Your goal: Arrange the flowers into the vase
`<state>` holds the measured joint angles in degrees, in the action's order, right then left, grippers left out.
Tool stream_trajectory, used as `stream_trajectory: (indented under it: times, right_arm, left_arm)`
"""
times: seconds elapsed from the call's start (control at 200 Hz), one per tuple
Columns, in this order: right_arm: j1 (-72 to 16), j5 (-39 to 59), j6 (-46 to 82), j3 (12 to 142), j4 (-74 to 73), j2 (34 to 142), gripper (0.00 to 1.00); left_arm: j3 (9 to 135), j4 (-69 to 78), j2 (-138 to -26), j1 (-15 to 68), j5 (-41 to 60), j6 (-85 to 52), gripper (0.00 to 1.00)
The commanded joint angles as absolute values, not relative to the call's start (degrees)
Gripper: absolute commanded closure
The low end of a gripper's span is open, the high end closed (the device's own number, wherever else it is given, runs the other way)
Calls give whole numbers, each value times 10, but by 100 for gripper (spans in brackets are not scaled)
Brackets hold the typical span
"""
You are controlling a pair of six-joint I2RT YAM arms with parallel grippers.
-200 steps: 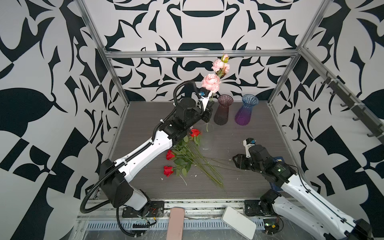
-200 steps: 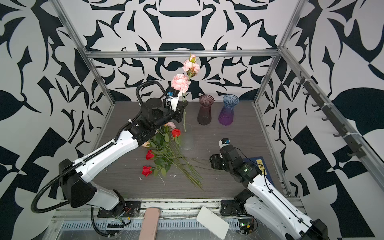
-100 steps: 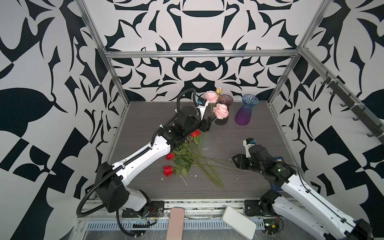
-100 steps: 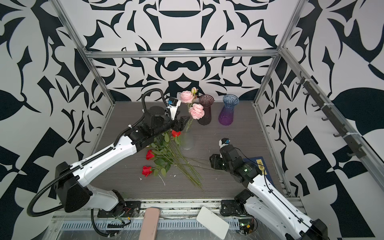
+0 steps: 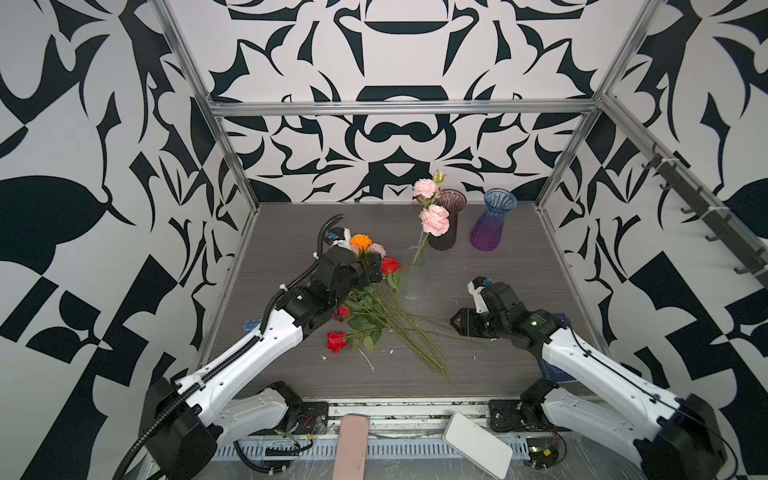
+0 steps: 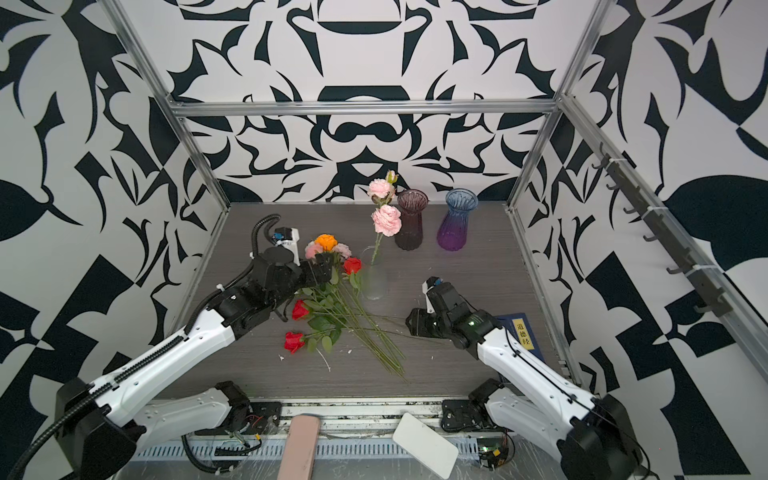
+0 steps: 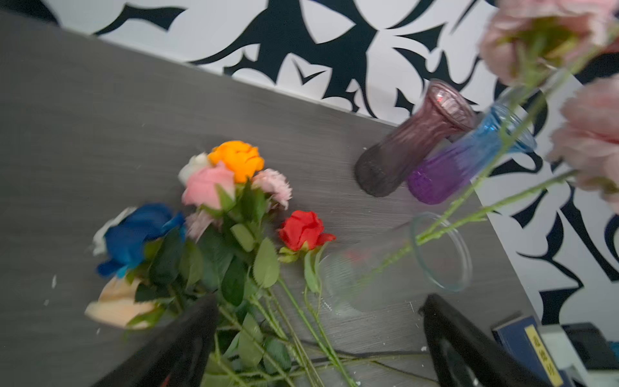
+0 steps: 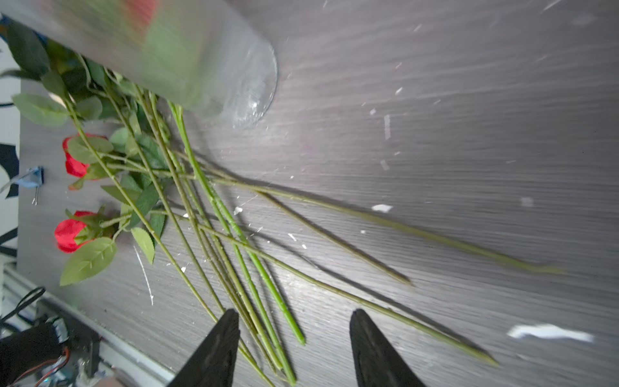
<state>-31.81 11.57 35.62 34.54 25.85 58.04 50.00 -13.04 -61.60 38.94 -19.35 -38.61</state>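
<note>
Above the flowers (image 7: 234,241), my left gripper (image 7: 318,298) stands wide, empty; stems (image 8: 214,201) probably light and wiry, best pinched at bare mid-stem.

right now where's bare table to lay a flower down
Bare table lies in the back left corner, behind the orange rose, and between the blue-purple vase and the right pincer. Crowded: the middle, where the flower pile spreads beside the clear vase.
</note>
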Motion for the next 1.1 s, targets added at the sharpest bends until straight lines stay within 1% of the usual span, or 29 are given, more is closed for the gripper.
stream_trajectory:
  times: [0.0, 0.055, 0.1, 0.215, 0.275, 0.285, 0.305, 0.39, 0.46, 0.57, 0.75, 0.825, 0.945, 1.095]
  right_arm:
    - [-317, 189, 357, 369, 209, 622, 43]
    - [-320, 202, 359, 376, 197, 648, 43]
    - [-324, 215, 358, 385, 189, 674, 45]
    - [-345, 233, 363, 415, 188, 740, 49]
    - [-374, 235, 363, 432, 180, 768, 50]
    - [-379, 234, 363, 435, 180, 772, 50]
    - [-394, 233, 359, 444, 178, 783, 50]
    - [-440, 220, 340, 483, 195, 821, 50]
    - [-464, 214, 329, 517, 210, 854, 52]
    - [-480, 211, 316, 562, 234, 898, 54]
    - [-486, 187, 309, 604, 263, 939, 55]
    - [-492, 179, 308, 612, 270, 954, 58]
    - [-512, 166, 307, 622, 277, 972, 59]
    - [-535, 152, 322, 626, 270, 980, 61]
  left_arm:
    - [460, -194, -575, 383, -224, -504, 1]
    - [436, -193, -556, 382, -232, -521, 1]
    - [416, -186, -540, 381, -238, -538, 0]
    - [367, -150, -500, 376, -241, -576, 13]
    - [349, -135, -487, 373, -240, -586, 14]
    - [347, -134, -485, 371, -238, -586, 17]
    - [343, -132, -483, 370, -236, -589, 19]
    - [334, -142, -474, 367, -228, -597, 21]
    - [328, -152, -464, 367, -218, -609, 22]
    - [311, -153, -434, 367, -206, -617, 30]
    - [287, -163, -383, 365, -227, -615, 33]
    - [285, -164, -378, 358, -225, -610, 34]
    - [291, -156, -393, 335, -192, -594, 34]
    - [318, -141, -438, 304, -141, -562, 34]
